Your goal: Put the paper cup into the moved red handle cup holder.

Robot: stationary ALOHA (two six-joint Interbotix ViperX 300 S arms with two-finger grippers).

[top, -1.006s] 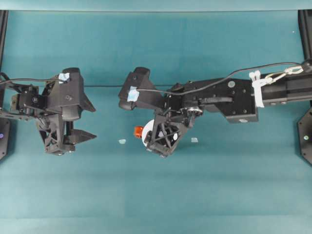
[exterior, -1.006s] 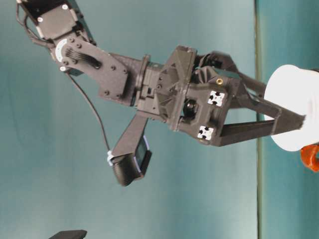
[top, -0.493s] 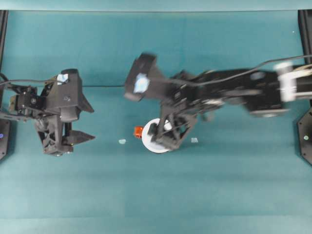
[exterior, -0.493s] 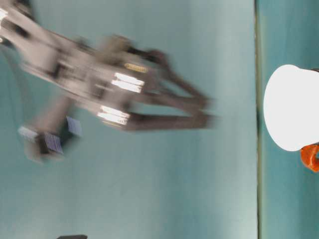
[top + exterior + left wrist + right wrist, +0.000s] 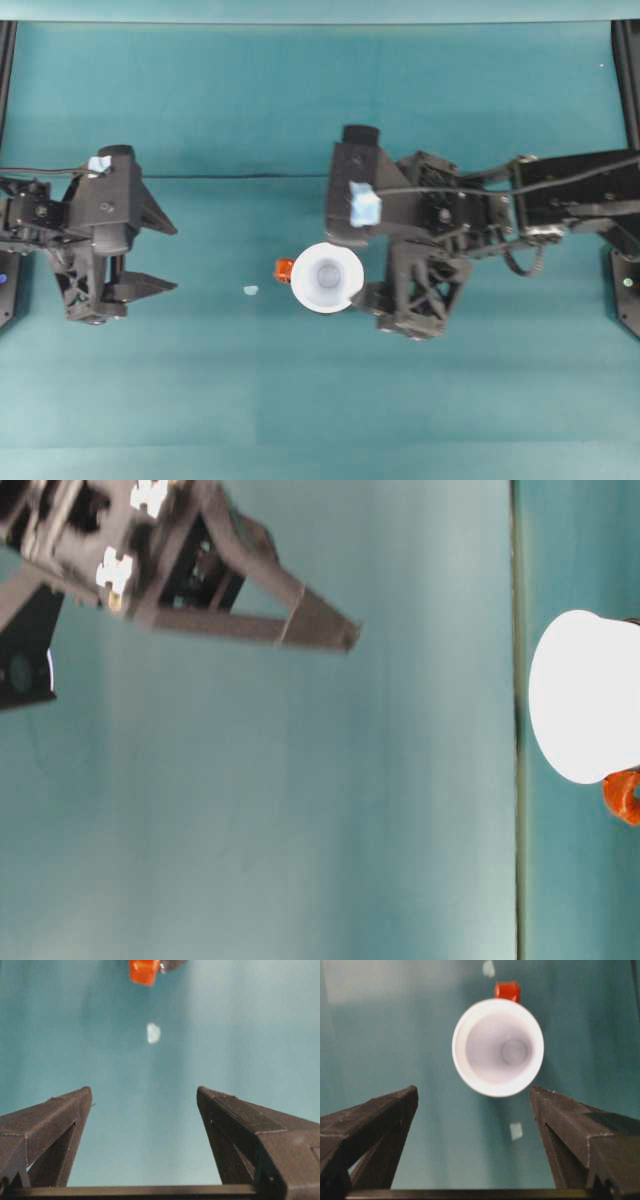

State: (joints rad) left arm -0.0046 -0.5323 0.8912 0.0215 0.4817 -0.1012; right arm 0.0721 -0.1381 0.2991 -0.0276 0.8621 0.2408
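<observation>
- teal table is lying under both arms.
- paper cup is sitting upright in the red handle cup holder, whose orange-red tab is sticking out beside the rim.
- right gripper is hanging well above the cup, off to its right, jaws apart and empty.
- left gripper is resting well apart, jaws spread.

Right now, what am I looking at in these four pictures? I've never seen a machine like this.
Two robot arms at a teal table. One picture looks straight down, one looks from table level and lies turned on its side, and two come from cameras on the arms' wrists. Each arm ends in a two-fingered end effector: the left and the right are both open and hold nothing. Between them stands a white paper cup, upright. The orange handle of the holder pokes out beside the cup. Small paper scraps lie nearby.
</observation>
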